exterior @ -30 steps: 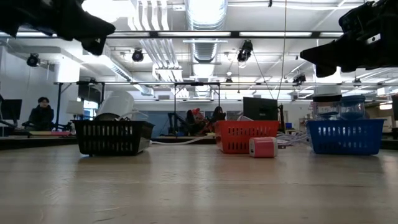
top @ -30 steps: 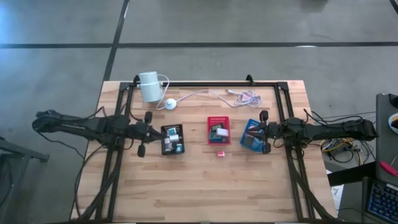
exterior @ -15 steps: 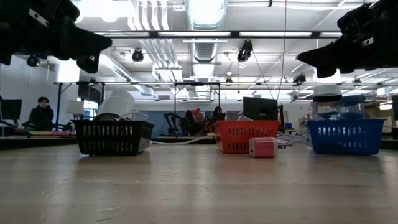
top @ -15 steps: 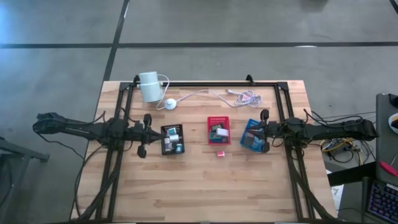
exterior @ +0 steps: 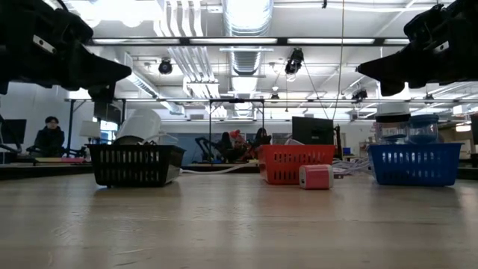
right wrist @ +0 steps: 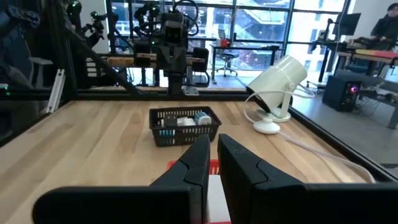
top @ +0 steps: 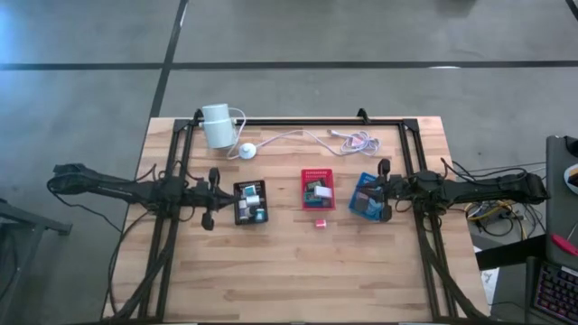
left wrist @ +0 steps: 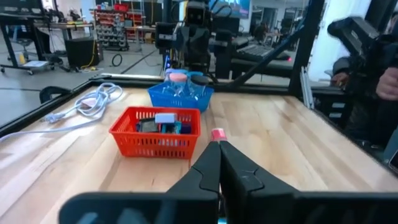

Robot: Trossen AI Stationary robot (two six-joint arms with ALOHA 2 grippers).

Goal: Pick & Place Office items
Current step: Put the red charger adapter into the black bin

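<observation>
Office items [top: 250, 202] fill black tray [top: 238, 214], red tray [top: 317, 175], blue tray [top: 360, 208].

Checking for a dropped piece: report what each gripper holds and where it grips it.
Nothing is held. The left gripper is shut with nothing between its fingers, raised beside the black tray. The right gripper is shut and empty too, above the blue tray.

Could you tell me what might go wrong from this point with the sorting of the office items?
One pink block lies alone on the table, outside the red basket; it could be left unsorted. Both the left gripper and the right gripper are shut, so either must open before picking it. The blue basket holds items that rise above its rim; a low pass by the right gripper might knock them.
</observation>
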